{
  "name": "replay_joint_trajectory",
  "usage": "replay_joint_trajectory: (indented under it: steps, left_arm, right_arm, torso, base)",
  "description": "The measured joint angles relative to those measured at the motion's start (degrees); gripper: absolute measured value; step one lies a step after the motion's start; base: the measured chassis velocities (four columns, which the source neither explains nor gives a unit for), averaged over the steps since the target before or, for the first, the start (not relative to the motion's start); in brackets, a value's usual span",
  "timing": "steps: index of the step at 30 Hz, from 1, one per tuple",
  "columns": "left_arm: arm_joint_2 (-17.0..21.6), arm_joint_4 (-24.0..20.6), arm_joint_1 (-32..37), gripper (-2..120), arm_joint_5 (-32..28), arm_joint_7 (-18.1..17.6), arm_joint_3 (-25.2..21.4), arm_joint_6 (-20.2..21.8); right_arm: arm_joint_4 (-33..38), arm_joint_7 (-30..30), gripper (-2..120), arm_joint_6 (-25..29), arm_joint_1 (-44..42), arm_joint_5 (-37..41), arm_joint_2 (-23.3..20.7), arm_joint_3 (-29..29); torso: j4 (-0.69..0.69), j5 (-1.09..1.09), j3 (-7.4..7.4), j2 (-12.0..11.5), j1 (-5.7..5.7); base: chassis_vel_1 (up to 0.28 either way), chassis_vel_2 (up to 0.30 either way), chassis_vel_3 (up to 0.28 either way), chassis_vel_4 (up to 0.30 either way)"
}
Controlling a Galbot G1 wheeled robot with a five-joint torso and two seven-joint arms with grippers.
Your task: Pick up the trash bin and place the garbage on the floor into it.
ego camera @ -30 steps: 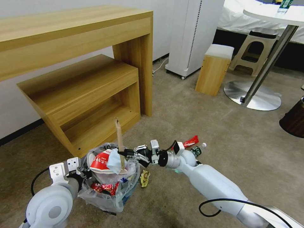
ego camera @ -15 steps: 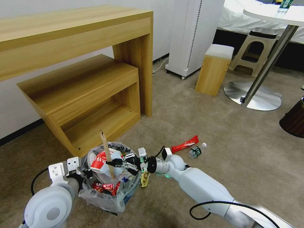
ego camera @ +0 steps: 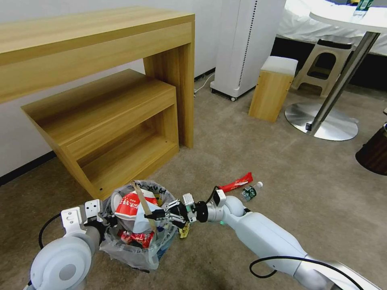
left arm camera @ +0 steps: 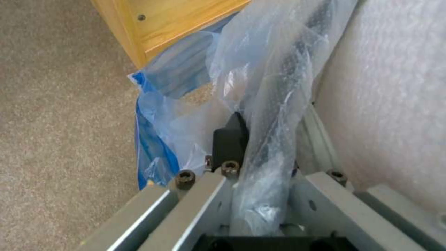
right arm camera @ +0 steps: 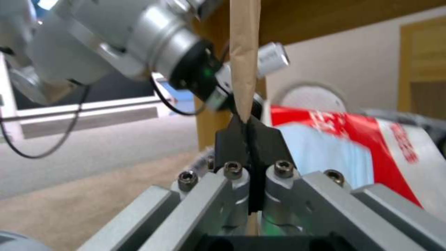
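Observation:
The trash bin [ego camera: 139, 247], lined with a crinkly clear bag, hangs at the lower left above the floor [ego camera: 282, 177]. My left gripper [ego camera: 102, 219] is shut on its rim; the left wrist view shows the bin wall [left arm camera: 395, 87] and my left gripper [left arm camera: 260, 139] clamping the bagged rim. Over the bin, my right gripper [ego camera: 152, 214] is shut on a wooden stick [ego camera: 141, 199] that leans across a red-white packet [ego camera: 129, 203] and a pale blue mask [ego camera: 141, 217]. In the right wrist view my right gripper [right arm camera: 251, 129] pinches the stick [right arm camera: 244, 52]. A red wrapper [ego camera: 238, 183], a small bottle [ego camera: 250, 192] and a yellow wrapper [ego camera: 184, 230] lie on the carpet.
A wooden desk with a low shelf unit [ego camera: 100, 112] stands just behind the bin. Farther back are a white appliance [ego camera: 246, 44], a small wooden stool [ego camera: 272, 88], a round table's steel base [ego camera: 322, 121] and a dark round object [ego camera: 373, 151] at the right edge.
My right gripper has come down over the bin, and the stick has gone from standing upright to leaning low across the bin's contents. The left gripper and bin have stayed put.

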Motion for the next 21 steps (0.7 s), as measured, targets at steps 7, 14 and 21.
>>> replay_joint_trajectory:
  steps: [7,14,21]
  left_arm:
    - [0.27,-0.16,0.15,0,-0.02,-0.02,-0.19,0.00]
    - [0.43,-0.17,0.07,0,-0.09,-0.02,-0.30,0.00]
    - [0.31,-0.09,-0.17,0,-0.13,0.00,-0.21,0.00]
  right_arm:
    - [-2.49,2.43,0,1.01,-0.15,-1.75,1.35,0.16]
    - [-2.28,2.64,0,1.35,-0.17,-2.42,1.36,0.08]
    - [-1.79,3.53,10,2.12,-0.24,-2.43,0.63,0.05]
  torso:
    - [0.00,0.00,0.00,0.00,0.00]
    - [0.01,0.00,0.00,0.00,0.00]
    - [0.00,0.00,0.00,0.00,0.00]
  base:
    - [0.000,0.000,0.000,0.000]
    - [0.000,0.000,0.000,0.000]
    - [0.000,0.000,0.000,0.000]
